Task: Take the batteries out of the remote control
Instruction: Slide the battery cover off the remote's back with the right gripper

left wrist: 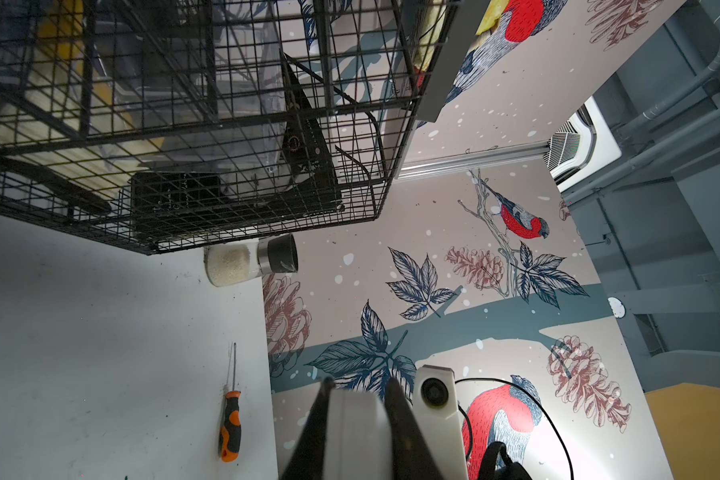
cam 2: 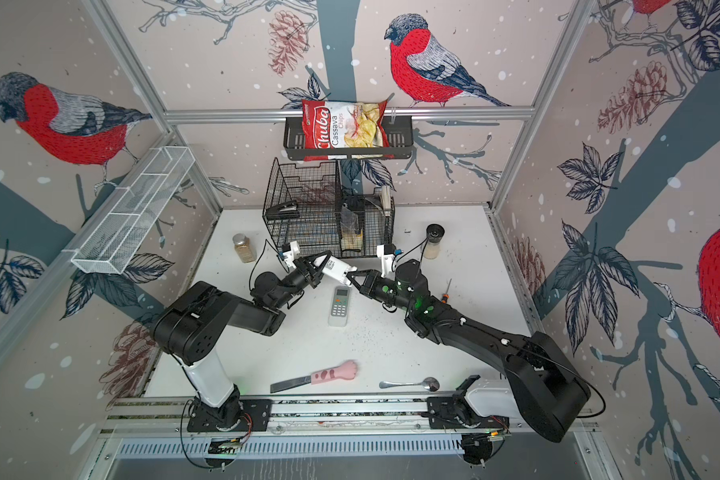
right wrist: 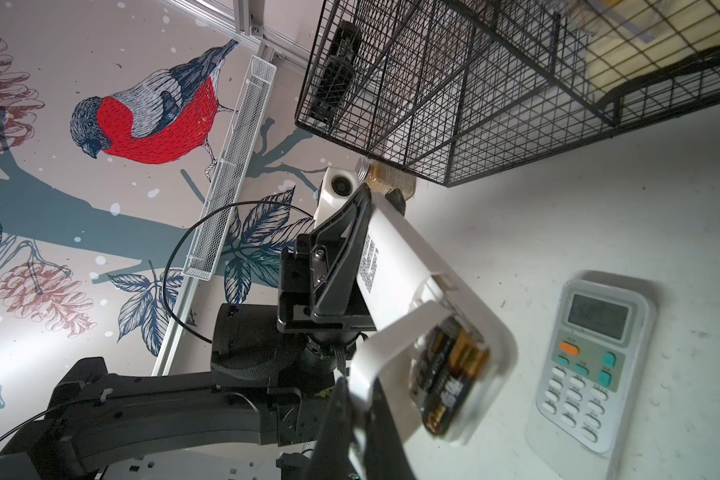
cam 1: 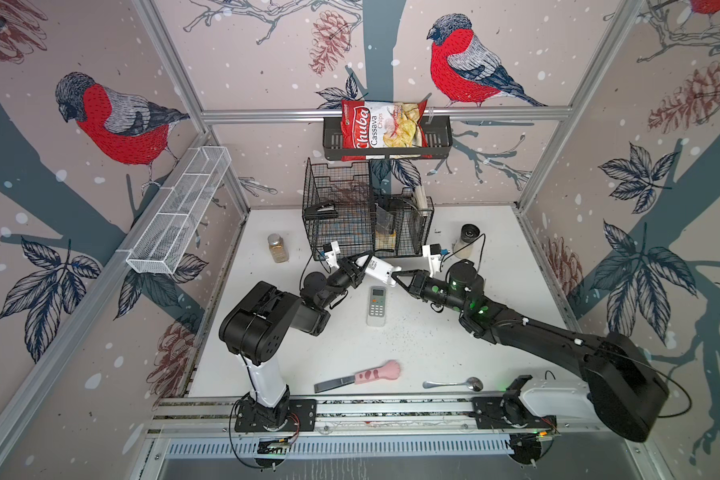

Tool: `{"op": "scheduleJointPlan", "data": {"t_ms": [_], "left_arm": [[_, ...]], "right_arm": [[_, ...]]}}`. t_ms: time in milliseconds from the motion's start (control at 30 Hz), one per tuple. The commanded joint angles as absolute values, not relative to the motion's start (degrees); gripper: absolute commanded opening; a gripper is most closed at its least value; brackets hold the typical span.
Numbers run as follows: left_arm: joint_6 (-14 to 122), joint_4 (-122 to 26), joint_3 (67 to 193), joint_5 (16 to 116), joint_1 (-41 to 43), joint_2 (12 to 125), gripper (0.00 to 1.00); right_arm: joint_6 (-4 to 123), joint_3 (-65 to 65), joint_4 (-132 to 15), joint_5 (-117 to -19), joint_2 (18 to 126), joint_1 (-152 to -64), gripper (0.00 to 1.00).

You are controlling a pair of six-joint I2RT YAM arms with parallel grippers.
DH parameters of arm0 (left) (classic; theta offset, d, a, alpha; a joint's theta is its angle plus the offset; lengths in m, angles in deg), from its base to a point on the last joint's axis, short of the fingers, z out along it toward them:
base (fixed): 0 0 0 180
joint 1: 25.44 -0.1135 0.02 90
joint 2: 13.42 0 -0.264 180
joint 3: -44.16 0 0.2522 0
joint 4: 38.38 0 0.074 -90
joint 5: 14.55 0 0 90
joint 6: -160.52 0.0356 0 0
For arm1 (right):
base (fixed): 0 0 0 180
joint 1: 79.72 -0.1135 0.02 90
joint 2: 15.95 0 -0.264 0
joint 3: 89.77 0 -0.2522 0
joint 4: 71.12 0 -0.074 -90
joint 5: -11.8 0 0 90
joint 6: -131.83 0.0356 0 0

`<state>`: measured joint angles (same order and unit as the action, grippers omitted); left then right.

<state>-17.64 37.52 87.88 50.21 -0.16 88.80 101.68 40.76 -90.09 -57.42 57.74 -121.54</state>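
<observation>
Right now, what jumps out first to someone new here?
Mid-table, the left gripper holds a white remote in the air while the right gripper pinches its opened battery cover. The batteries sit exposed inside, seen in the right wrist view. A second remote lies face up on the table nearby.

2 black arms [cam 1: 528,332], white links [cam 1: 267,378], seemingly green lights [cam 1: 472,305].

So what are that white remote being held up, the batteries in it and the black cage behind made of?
The held remote is likely hard white plastic, smooth with slight sheen and moulded edges. The batteries are probably metal cans in glossy black-and-gold wrap; blurred, so unsure. The cage is thin metal wire, apparently black-coated, joined in a grid.
</observation>
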Motion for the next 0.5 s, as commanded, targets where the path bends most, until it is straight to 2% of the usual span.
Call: {"op": "scheduleJointPlan", "data": {"t_ms": [0, 467], "left_arm": [[-17.52, 45.75, 87.76, 49.78, -0.21, 88.39, 0.00], [-17.20, 45.50, 87.10, 49.79, -0.13, 87.80, 0.00]], "right_arm": [[100.47, 40.34, -91.63, -57.29, 57.80, -121.46, 0.08], [98.87, 39.29, -93.44, -56.01, 58.81, -121.73, 0.07]]}}
